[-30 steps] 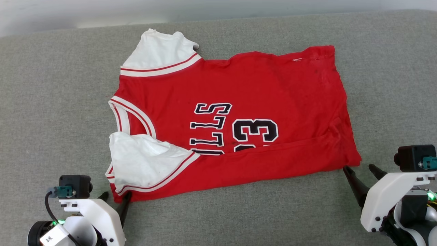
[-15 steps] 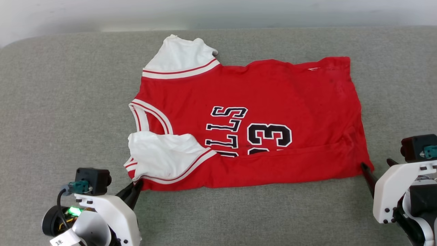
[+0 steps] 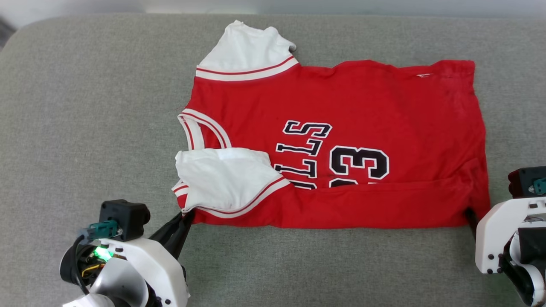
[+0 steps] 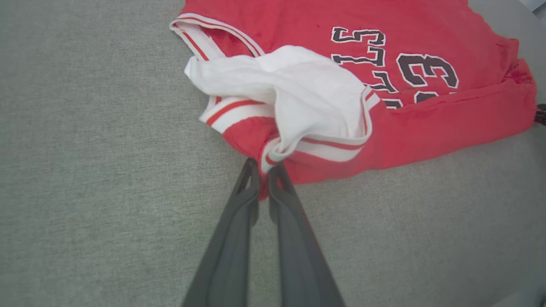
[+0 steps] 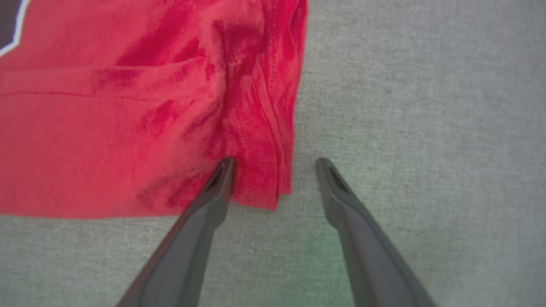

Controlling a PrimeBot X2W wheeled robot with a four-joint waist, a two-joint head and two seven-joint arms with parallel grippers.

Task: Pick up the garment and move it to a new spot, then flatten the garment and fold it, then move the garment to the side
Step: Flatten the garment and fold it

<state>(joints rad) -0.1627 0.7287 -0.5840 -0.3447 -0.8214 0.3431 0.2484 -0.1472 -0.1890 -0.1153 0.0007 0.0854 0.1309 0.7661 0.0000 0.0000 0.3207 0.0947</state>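
Pinching the Bulls jersey [image 3: 341, 102] by its shoulder, the left gripper [image 4: 264, 165] looks ready to fold; the right gripper [image 5: 275, 162] straddles the hem, jaws wide.

In the head view's lower middle, the folded-up near edge of the garment [image 3: 341, 98] and its white sleeve [image 3: 226, 179] hide part of the lettering [image 3: 303, 149] and most of one numeral [image 3: 341, 183].

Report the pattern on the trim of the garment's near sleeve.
The sleeve trim is white with red stripes; the left wrist view shows it best.
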